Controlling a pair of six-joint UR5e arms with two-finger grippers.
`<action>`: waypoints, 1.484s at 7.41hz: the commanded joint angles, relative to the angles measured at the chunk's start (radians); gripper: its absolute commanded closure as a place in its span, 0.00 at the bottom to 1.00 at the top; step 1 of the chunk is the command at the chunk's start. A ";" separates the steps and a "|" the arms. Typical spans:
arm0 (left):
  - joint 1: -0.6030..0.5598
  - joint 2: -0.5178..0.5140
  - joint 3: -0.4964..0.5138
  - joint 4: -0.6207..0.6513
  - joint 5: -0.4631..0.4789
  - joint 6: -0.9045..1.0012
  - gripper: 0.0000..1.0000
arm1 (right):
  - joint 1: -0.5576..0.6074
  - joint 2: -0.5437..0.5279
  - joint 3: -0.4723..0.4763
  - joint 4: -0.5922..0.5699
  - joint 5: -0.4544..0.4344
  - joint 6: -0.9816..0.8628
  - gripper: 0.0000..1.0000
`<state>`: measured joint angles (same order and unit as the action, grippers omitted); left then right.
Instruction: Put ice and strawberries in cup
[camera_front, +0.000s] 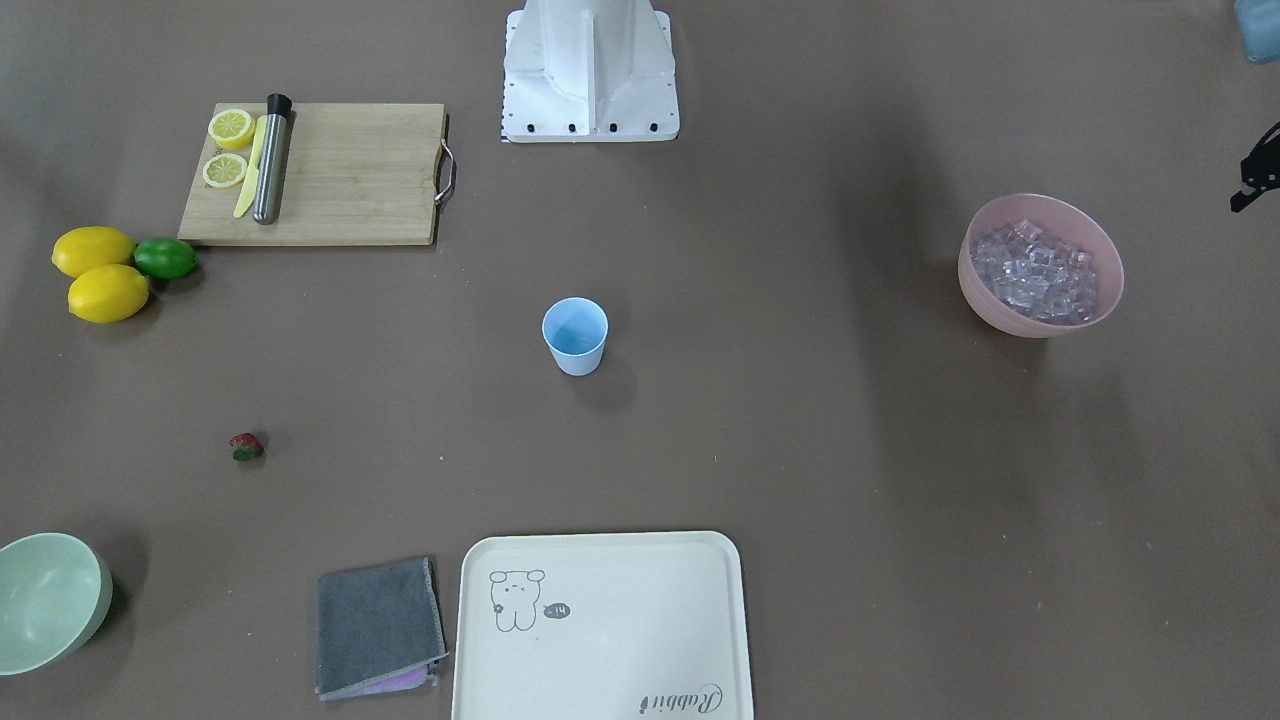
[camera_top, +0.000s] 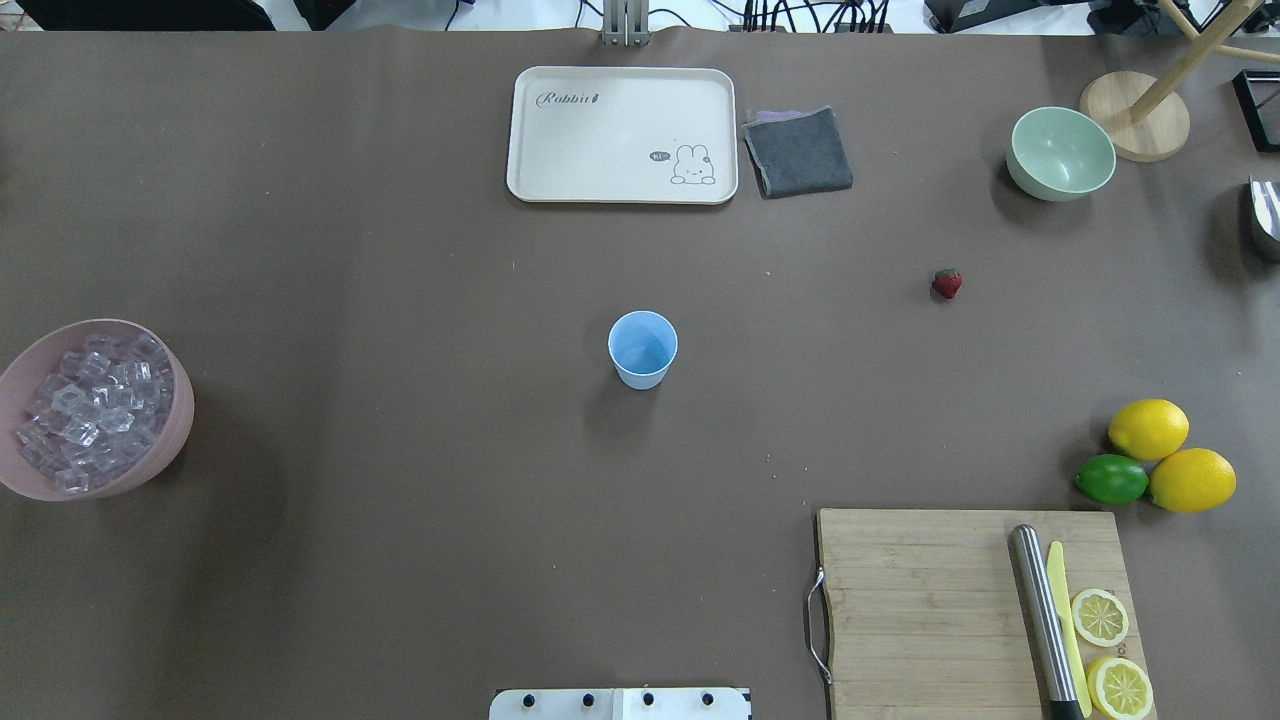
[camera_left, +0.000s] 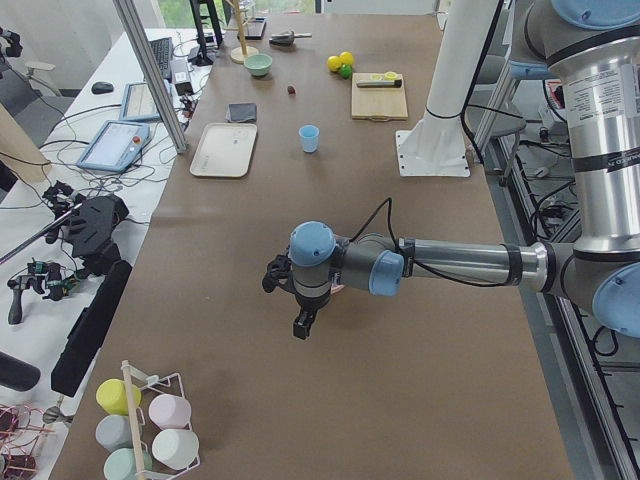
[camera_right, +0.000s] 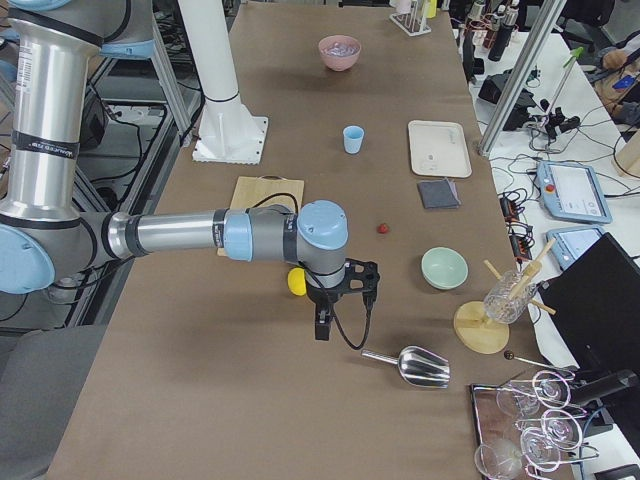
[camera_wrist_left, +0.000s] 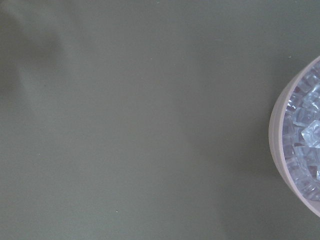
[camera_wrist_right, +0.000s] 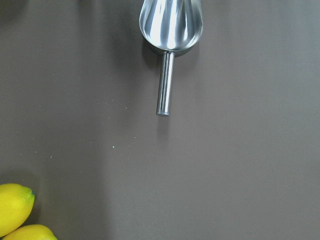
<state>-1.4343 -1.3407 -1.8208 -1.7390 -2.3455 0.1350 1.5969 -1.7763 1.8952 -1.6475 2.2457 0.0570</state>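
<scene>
The table has a matt brown, paper-like cover. The cup is smooth light-blue plastic. The ice looks clear and glassy, heaped in a matt pink bowl. The cutting board is grained wood, the scoop shiny polished metal, and the cloth grey woven fabric.

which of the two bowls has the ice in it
The pink plastic bowl on the robot's left: it is heaped with small clear ice cubes. The pale green bowl, on the robot's right, is empty.
</scene>
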 joint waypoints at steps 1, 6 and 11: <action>0.000 0.000 0.000 0.000 0.000 0.000 0.00 | 0.000 -0.006 0.001 -0.002 -0.006 0.000 0.00; -0.003 -0.003 -0.009 0.001 -0.055 0.000 0.00 | 0.000 0.034 0.057 0.003 -0.004 0.017 0.00; -0.017 -0.011 -0.009 -0.176 -0.098 -0.008 0.00 | 0.000 0.064 0.059 0.003 0.011 0.007 0.00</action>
<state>-1.4484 -1.3434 -1.8239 -1.8383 -2.4313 0.1307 1.5971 -1.7156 1.9436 -1.6446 2.2564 0.0670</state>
